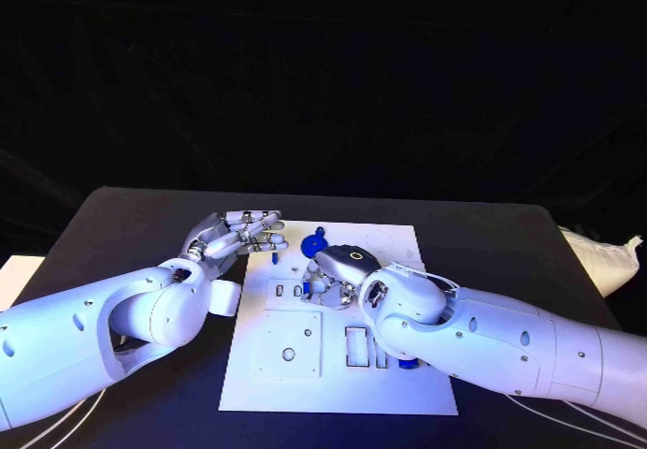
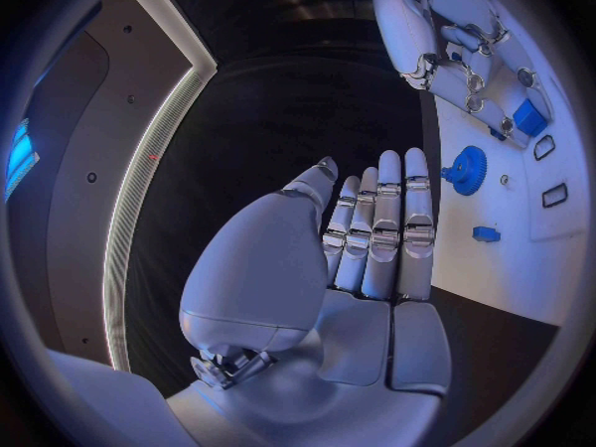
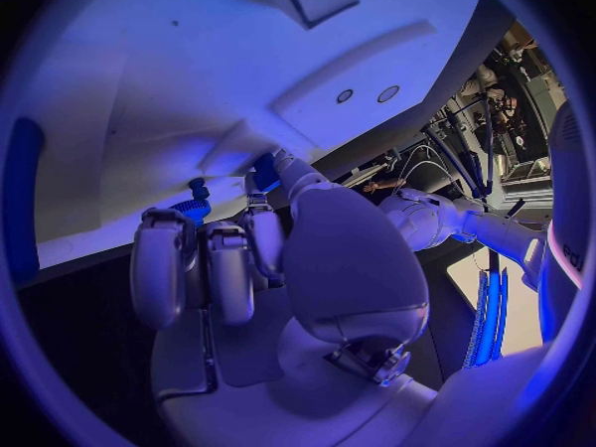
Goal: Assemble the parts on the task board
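Task board lies flat mid worktop, white plate with cutouts. I see a blue gear part standing on the board's far end and a small blue part lying near it. My right hand hovers over the board beside the gear, fingers curled, a blue part pinched at its fingertips. My left hand hovers at the board's left edge, fingers straight and side by side, holding nothing, palm toward the board
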